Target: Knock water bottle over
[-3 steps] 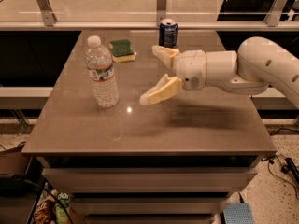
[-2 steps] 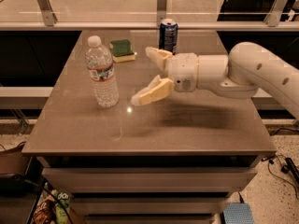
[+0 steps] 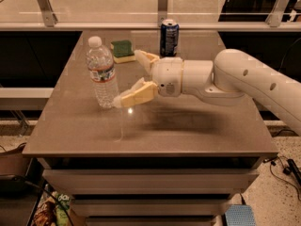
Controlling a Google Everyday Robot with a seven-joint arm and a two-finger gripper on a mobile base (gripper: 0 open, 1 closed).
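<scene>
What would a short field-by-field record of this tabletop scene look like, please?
surface: brown table
water bottle: upright, cap on, on the left part of the table
gripper: open, low over the table just right of the water bottle
nearer finger: tip beside the bottle's lower part; contact cannot be told
soda can: upright at the far edge, behind the gripper
sponge: green and yellow, lying flat between bottle and can on the far side
task state: bottle not yet knocked over

One water bottle [image 3: 102,74], one can [image 3: 169,36], one sponge [image 3: 122,51], gripper [image 3: 128,78] beside bottle
</scene>
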